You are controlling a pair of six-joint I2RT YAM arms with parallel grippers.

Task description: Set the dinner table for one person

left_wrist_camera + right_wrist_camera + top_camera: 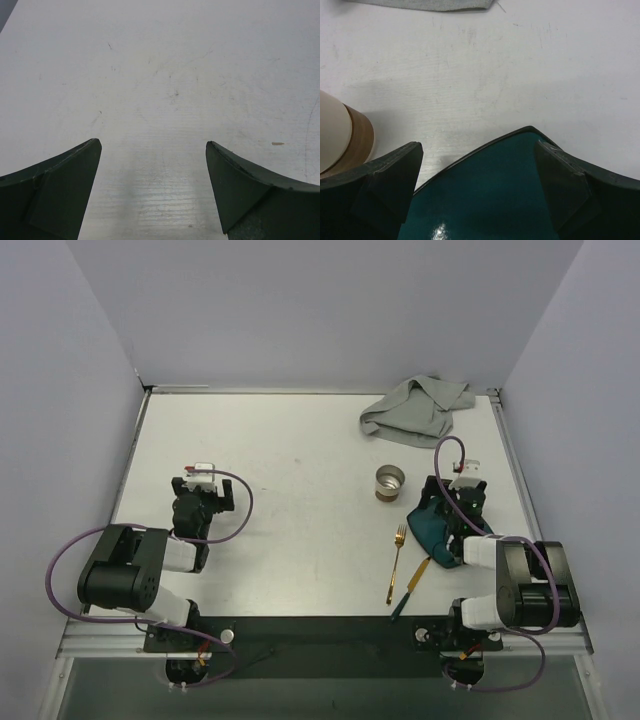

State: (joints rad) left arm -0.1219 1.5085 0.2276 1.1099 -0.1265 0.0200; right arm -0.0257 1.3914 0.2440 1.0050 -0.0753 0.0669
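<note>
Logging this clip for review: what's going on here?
The right end effector hangs open over a teal plate on the right side of the dinner table, gripping nothing. A cup, a gold fork and a knife lie close by, and a grey cloth sits crumpled at the far edge. The left end effector is open above the table's left side. No place setting is laid out yet.

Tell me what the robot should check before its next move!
1. Right tool open: ok.
2. Teal plate rim under the right tool: ok.
3. Right tool touching the plate: cannot tell.
4. Cup apart from the plate: ok.
5. Grey cloth laid flat: not ok, crumpled at the far edge.
6. Left tool open over bare dinner table: ok.
</note>
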